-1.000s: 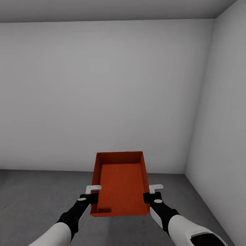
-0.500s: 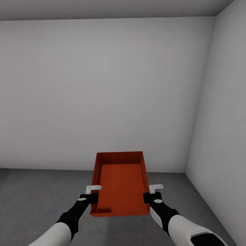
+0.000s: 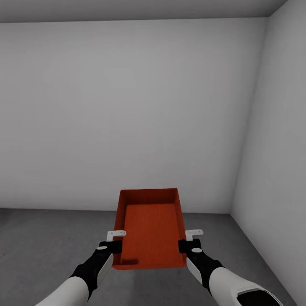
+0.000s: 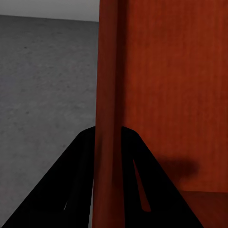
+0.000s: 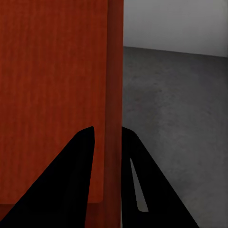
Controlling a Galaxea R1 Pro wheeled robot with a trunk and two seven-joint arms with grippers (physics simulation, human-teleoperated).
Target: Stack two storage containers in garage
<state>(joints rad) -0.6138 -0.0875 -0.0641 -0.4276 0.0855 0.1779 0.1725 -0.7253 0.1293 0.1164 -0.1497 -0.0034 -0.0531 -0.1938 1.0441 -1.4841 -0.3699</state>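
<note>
Left gripper (image 3: 115,243) and right gripper (image 3: 188,242) are clamping their fingers (image 4: 80,156) over opposite long walls of one storage container (image 3: 149,229), carried above the floor (image 3: 38,238). Its long axis is pointing toward 12 o'clock, at the grey-white wall (image 3: 127,114). Red-orange, lidless, empty.

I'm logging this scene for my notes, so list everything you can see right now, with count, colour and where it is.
storage container: one, red-orange, lidless and empty, held above the floor between both grippers, near the room's right corner.
floor: one, dark grey mottled concrete, under the container.
walls: two, plain grey-white, one ahead and one at the right, meeting in a corner.
ceiling: one, grey strip along the top.
left gripper: one, black fingers astride the container's left wall, clamped on it.
right gripper: one, black fingers astride the container's right wall, clamped on it.
arms: two, white with black wrists.
</note>
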